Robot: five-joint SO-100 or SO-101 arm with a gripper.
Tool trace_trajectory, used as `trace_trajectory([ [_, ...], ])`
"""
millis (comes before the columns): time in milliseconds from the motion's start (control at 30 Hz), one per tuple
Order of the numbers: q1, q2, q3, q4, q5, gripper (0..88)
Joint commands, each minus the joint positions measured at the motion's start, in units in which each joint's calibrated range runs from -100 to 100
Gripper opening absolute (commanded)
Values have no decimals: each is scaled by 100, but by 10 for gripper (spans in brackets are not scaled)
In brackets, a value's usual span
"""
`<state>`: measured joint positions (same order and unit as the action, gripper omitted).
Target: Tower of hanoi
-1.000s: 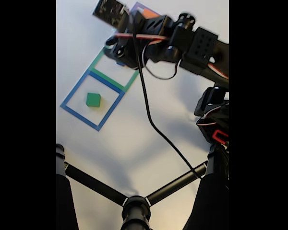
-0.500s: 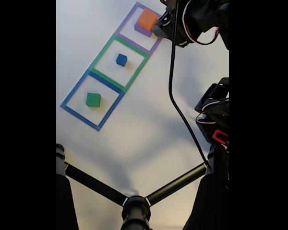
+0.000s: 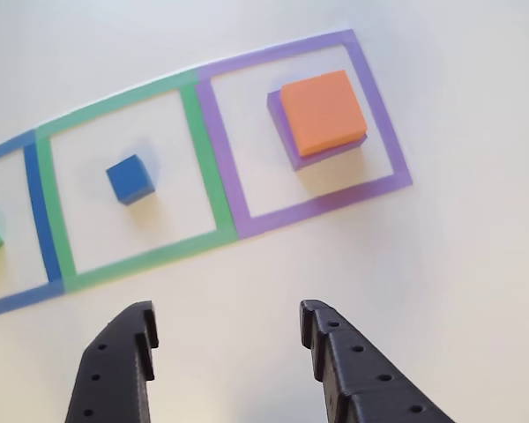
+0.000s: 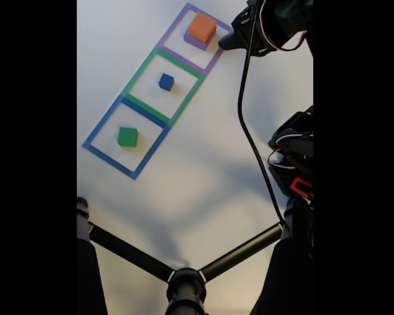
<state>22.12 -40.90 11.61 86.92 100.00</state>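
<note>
Orange block [image 3: 323, 112] atop purple block [image 3: 285, 125], tool [image 3: 227, 330] agape

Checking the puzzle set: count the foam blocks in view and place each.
4: orange block atop purple block in the purple outline; blue cube in the green outline; green block in the blue outline.

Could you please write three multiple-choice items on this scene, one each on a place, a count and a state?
1. Where is the blue cube?
A. Inside the green taped square
B. On the orange block
C. Between the fingers

2. How many blocks lie in the purple taped square?
A. One
B. Two
C. Three

3. How is the gripper?
A. Shut on a block
B. Open, holding nothing
C. Resting on the green block

Answers: 1 A, the green taped square surrounds it. 2 B, the orange block sits on the purple block. 3 B, the fingers stand apart with bare table between.
</note>
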Motion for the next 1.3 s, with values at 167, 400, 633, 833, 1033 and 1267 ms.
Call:
trace_trajectory([
  [167,133,-373,2415,-3160,0,277],
  [400,-286,-726,3896,-4755,0,328],
  [633,-698,-702,4886,-6268,0,370],
  [833,-904,-549,5541,-7272,0,378],
  [1033,-797,-261,6340,-8510,0,379],
  [1267,-774,540,7013,-10186,0,380],
])
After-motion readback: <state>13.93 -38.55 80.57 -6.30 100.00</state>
